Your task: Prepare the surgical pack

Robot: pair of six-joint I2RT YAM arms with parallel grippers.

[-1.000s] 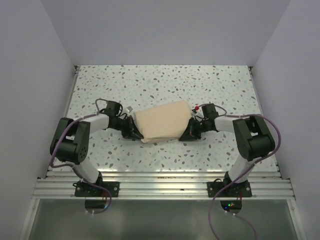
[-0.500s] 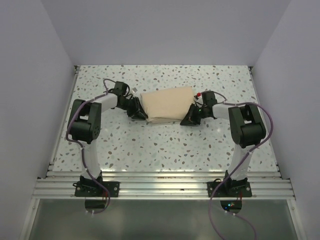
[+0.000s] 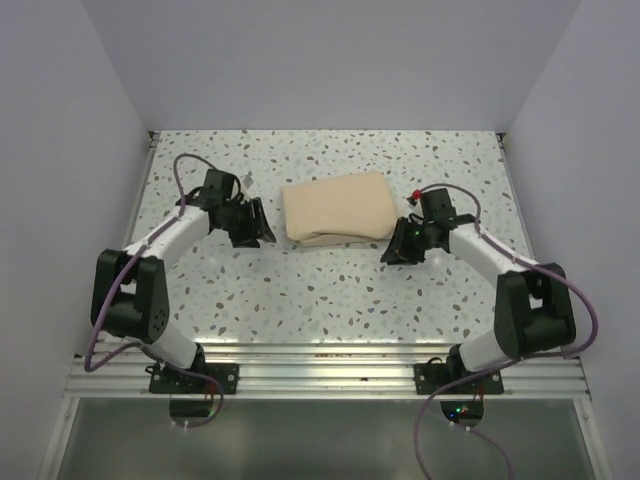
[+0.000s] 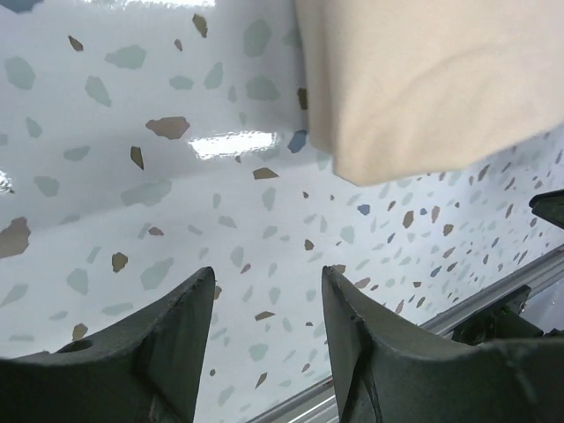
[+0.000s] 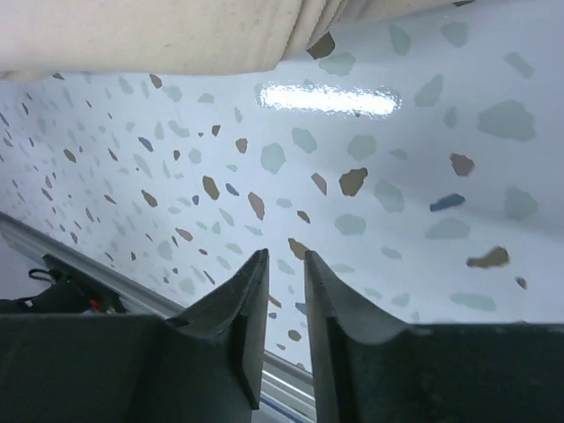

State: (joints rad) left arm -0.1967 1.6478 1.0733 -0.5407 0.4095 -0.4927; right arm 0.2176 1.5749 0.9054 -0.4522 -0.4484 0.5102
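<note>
Your pack (image 3: 337,207) lies folded on the table (image 3: 300,290), between the two grippers and touching neither. The left gripper (image 3: 258,228) has its jaws spread wide and empty. The right gripper (image 3: 392,250) has its jaws only slightly parted, holding nothing.

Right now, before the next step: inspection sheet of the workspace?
Surface: white speckled glossy tabletop, light glare.
Job's things: folded tan-beige fabric surgical pack, flat, towards the far middle, touched by neither gripper.
Clutter: nothing seen.
Grippers: left gripper open, empty, left of the pack; right gripper parted a slit, empty, right of it.
Cables: purple cables loop along both arms, off the pack.
Surroundings: plain pale walls on three sides; ribbed aluminium rail at near edge.
</note>
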